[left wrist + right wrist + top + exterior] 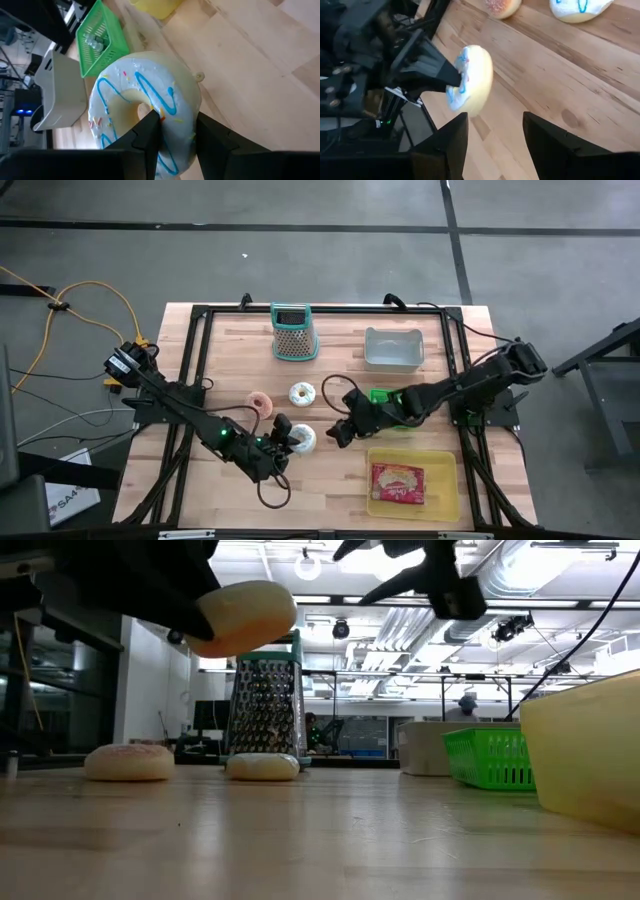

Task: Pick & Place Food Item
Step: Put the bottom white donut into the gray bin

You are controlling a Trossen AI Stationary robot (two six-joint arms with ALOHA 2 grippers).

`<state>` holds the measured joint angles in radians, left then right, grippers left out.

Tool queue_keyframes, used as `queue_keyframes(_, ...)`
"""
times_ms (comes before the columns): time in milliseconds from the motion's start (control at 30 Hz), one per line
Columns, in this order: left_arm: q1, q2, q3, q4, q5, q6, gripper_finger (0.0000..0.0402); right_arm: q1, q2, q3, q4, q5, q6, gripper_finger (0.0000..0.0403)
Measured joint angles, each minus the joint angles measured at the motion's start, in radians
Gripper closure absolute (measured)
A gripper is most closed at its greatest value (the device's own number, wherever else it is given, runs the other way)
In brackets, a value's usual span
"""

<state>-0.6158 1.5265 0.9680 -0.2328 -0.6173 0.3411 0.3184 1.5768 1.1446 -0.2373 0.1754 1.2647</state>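
A doughnut with white icing and blue squiggles [145,95] hangs above the table's near middle, and my left gripper [286,443] is shut on it. In the low view this doughnut [245,615] is well above the wood. My right gripper [495,145] stands open just to the right of it [340,430], its fingers apart and touching nothing. A pink doughnut [260,402] and a second white-iced doughnut [302,393] lie flat on the table behind them. My left gripper has one finger [150,127] in the doughnut's hole and the other finger [212,142] outside its rim, so the ring's side [177,112] is pinched between them. The fingers come slanting down from the table's left. The doughnut is lifted clear and is tilted, with its iced face up.
A yellow tray [448,465] holding a red packet [398,483] sits at the near right. A green basket [383,396] lies partly under my right arm. A metal grater [293,332] and a pale container [393,350] stand at the far side.
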Motion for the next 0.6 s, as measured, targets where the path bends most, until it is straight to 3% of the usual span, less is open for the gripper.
queue_keyframes(267,0.000,0.000,0.000,0.000,-0.009,0.007,0.0301,-0.083,0.022,0.000,0.039,-0.138,-0.028,0.0221)
queue_keyframes(600,0.029,0.000,0.000,-0.003,-0.009,0.030,0.0301,-0.137,0.091,0.000,0.167,-0.266,-0.038,0.0166)
